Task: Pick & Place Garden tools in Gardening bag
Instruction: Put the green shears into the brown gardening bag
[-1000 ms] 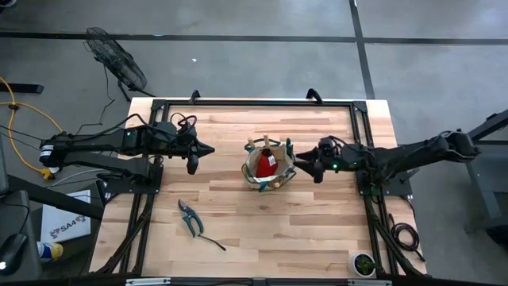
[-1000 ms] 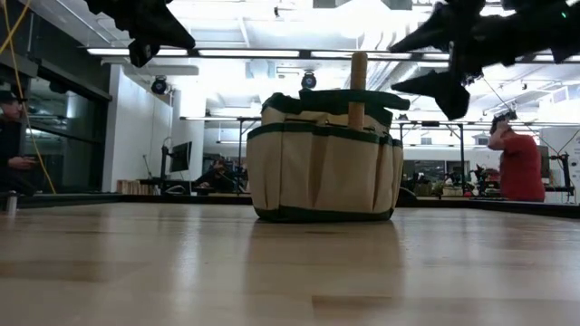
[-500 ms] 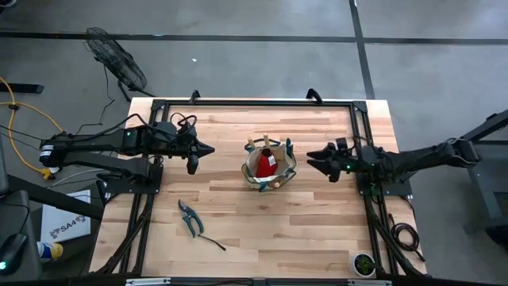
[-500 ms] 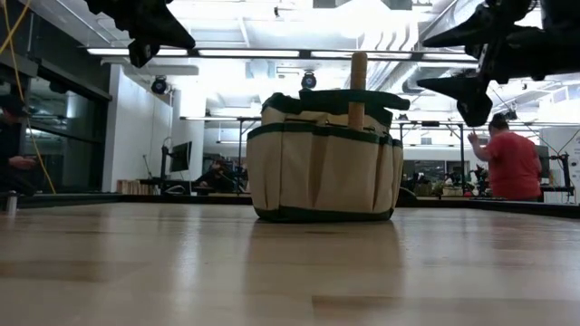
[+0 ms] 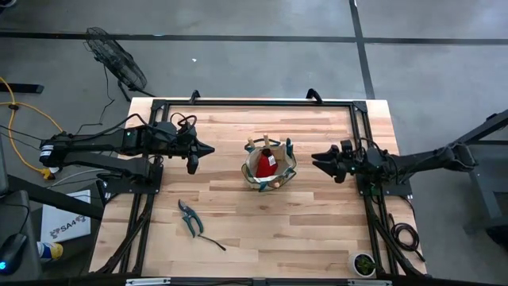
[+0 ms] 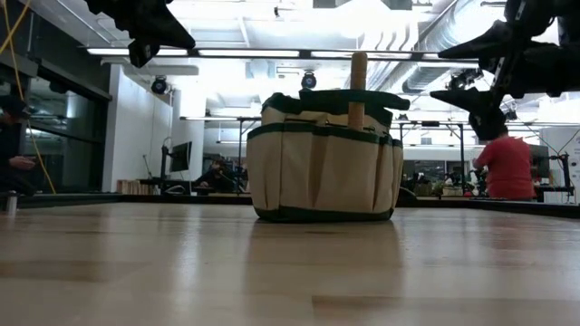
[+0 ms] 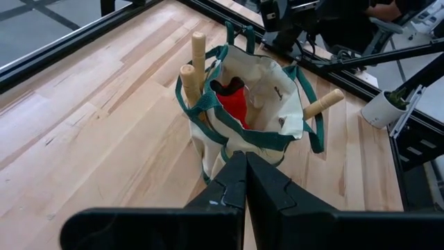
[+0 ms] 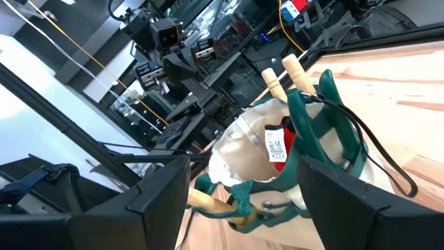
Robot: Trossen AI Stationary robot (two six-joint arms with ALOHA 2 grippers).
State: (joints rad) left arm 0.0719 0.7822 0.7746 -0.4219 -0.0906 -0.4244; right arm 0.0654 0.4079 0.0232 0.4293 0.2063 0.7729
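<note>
The tan gardening bag (image 5: pixel 268 165) with green trim stands upright on its base at the table's middle; it also shows in the low view (image 6: pixel 322 167). Three wooden tool handles (image 7: pixel 197 52) stick out of it, and a red item (image 7: pixel 232 104) lies inside. Dark-handled pruning shears (image 5: pixel 189 216) lie flat on the table near the front left. My left gripper (image 5: pixel 209 148) is shut and empty, held above the table left of the bag. My right gripper (image 5: pixel 316 161) is open and empty, right of the bag and apart from it, fingers pointing at it.
A thin dark tool (image 5: pixel 213 242) lies just right of the shears. A small potted plant (image 5: pixel 363 264) stands at the front right corner. Black frame rails (image 5: pixel 254 102) run along the table's edges. A person in red (image 6: pixel 507 167) stands in the room behind.
My right gripper has drawn back from the bag toward the table's right edge, staying open. The bag and the tools in it have kept still.
</note>
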